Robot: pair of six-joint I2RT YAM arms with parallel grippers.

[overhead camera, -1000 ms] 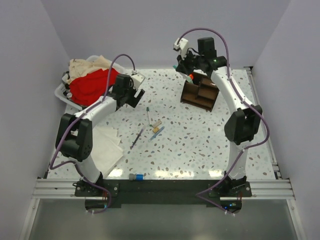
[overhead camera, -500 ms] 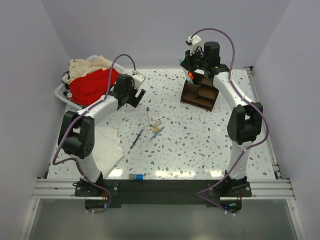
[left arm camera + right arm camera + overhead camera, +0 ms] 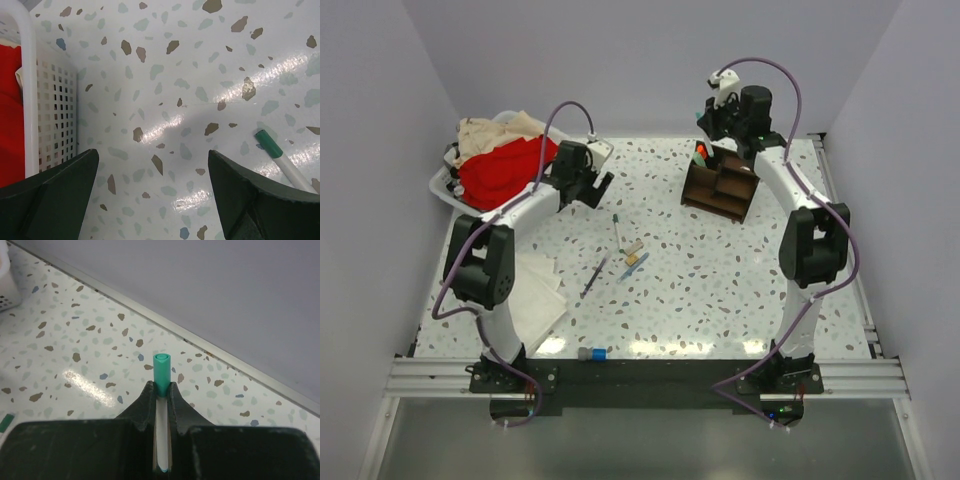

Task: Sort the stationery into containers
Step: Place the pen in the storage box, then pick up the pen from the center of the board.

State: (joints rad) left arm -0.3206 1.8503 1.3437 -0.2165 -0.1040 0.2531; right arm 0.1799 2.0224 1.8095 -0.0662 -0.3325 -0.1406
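My right gripper [image 3: 708, 122] is shut on a white pen with a green cap [image 3: 162, 371] and holds it over the back left compartment of the dark brown wooden organizer [image 3: 720, 188]. An orange highlighter [image 3: 700, 155] stands in the organizer's back left compartment. My left gripper [image 3: 588, 186] is open and empty, low over the table beside the basket; its fingers [image 3: 55, 195] frame bare table. On the table lie a white pen with a green tip [image 3: 619, 231], also in the left wrist view [image 3: 282, 165], tan erasers [image 3: 634, 248], a blue pen [image 3: 636, 264], a black pen [image 3: 595, 275] and a grey-blue stub [image 3: 592, 353].
A white basket [image 3: 448, 190] with red and beige clothes stands at the back left; its perforated wall [image 3: 52, 115] is close to my left finger. A white folded cloth [image 3: 535, 290] lies at the left front. The back wall is close behind my right gripper.
My right gripper has moved back and right with the pen, from left of the organizer's back left corner to over its back left compartment. My left gripper has shifted slightly toward the back.
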